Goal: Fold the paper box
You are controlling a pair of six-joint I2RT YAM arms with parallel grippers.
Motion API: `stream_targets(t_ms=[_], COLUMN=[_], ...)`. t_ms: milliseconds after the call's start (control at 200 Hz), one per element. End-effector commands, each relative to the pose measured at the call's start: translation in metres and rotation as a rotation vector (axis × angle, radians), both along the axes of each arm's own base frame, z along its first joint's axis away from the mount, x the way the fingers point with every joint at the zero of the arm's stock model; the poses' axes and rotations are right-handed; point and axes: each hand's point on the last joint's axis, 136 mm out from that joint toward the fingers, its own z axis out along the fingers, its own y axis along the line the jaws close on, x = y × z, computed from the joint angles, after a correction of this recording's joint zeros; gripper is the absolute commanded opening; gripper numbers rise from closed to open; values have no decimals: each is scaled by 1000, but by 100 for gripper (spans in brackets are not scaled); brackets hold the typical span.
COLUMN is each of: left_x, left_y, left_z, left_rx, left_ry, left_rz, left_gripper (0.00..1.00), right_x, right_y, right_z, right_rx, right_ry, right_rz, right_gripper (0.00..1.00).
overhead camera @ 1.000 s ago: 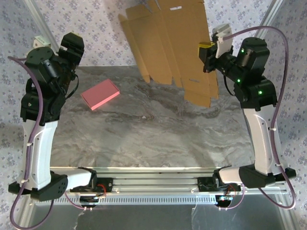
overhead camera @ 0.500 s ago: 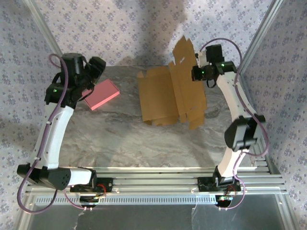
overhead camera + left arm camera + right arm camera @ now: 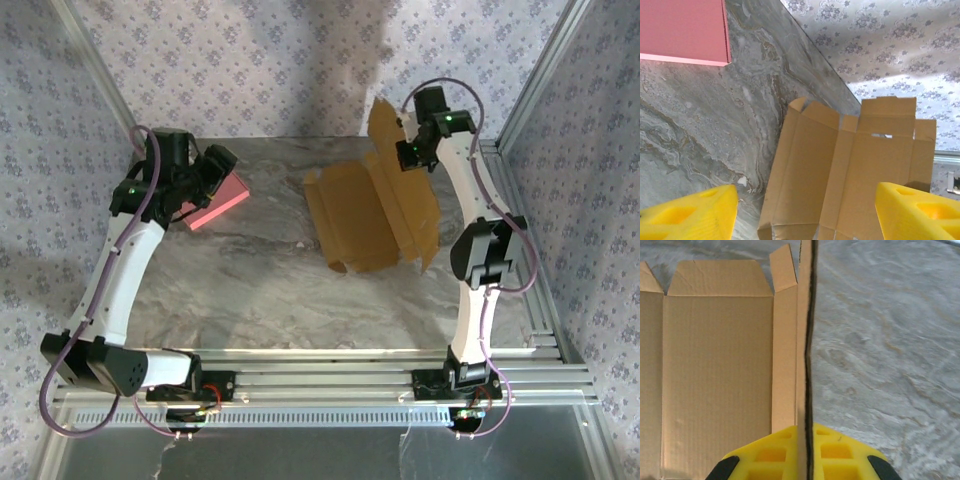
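Observation:
The paper box (image 3: 365,215) is an unfolded brown cardboard sheet lying mostly flat on the marble table, right of centre. Its right panel (image 3: 385,125) stands upright. My right gripper (image 3: 408,152) is shut on that panel's upper edge. In the right wrist view the yellow fingers (image 3: 765,457) clamp the thin cardboard edge (image 3: 806,340), with my right gripper (image 3: 807,435) straddling it and the flat panel (image 3: 715,365) spreading to the left. My left gripper (image 3: 215,165) hangs open at the back left, apart from the box. Its yellow fingers (image 3: 690,212) stand wide, and to the right of my left gripper (image 3: 805,210) lies the paper box (image 3: 850,170).
A pink flat rectangle (image 3: 218,197) lies on the table just under the left gripper, seen also as the pink rectangle (image 3: 682,30) at the upper left. Patterned walls close the back, and a metal frame rail (image 3: 525,210) runs along the right edge.
The right arm has brought the box down from mid-air onto the table, keeping hold of one panel. The left arm has come down toward the pink rectangle, still open.

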Motion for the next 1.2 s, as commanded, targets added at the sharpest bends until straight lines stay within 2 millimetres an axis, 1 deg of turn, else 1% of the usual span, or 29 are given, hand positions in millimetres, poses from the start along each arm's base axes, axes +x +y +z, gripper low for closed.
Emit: stream_targets(t_ms=[0, 85, 125, 210, 275, 340, 410, 475, 505, 535, 550, 555, 570, 605, 660, 730, 820, 875, 959, 1104, 1194], left_x=[-6, -8, -8, -8, -7, -6, -3, 1, 4, 8, 9, 9, 14, 20, 28, 40, 54, 61, 74, 94, 104], left_y=[-1, 0, 0, 0, -1, -3, -5, -9, -12, -14, -16, -16, -19, -22, -26, -33, -38, -41, -54, -67, -72], left_z=[-6, -10, -10, -13, -14, -18, -23, -28, -31, -33, -34, -35, -32, -32, -32, -27, -20, -22, -21, -7, -11], left_rx=[24, 34, 36, 36, 34, 28, 17, -7, -26, -53, -66, -70, -86, -127, -183, -239, -255, -262, -295, -303, -293], left_ry=[13, 21, 21, 26, 30, 36, 42, 49, 57, 64, 73, 77, 58, 63, 74, 68, 56, 71, 69, 33, 56], left_rz=[-43, -46, -46, -47, -51, -54, -57, -59, -56, -48, -44, -43, -43, -29, 0, 15, 20, 25, 2, -23, -37], left_gripper=[72, 72, 72, 71, 71, 71, 70, 69, 69, 69, 69, 69, 69, 68, 66, 65, 62, 60, 58, 54, 50], right_x=[-10, -23, -27, -31, -29, -26, -25, -27, -28, -29, -32, -32, -33, -35, -36, -40, -41, -39, -38, -34, -33], right_y=[37, 64, 71, 68, 60, 58, 63, 78, 88, 98, 101, 103, 106, 117, 126, 131, 135, 136, 140, 146, 151], right_z=[-1, 4, 5, -3, -10, -11, -11, -9, -10, -3, -8, -7, -6, -4, -3, -3, 2, 6, 8, 6, 5], right_rx=[92, 184, 204, 141, 77, 11, -68, -144, -178, -210, -231, -234, -247, -270, -296, -298, -286, -299, -316, -368, -393], right_ry=[31, 49, 53, 61, 55, 31, -14, -98, -150, -224, -234, -250, -278, -339, -388, -400, -427, -440, -450, -457, -462], right_rz=[150, 236, 262, 260, 250, 258, 299, 379, 429, 476, 502, 508, 529, 581, 630, 672, 709, 718, 750, 802, 830], right_gripper=[0, 0, 0, 0, 0, 0, 0, 0, 0, 0, 0, 0, 0, 0, 0, 0, 0, 0, 0, 0, 0])
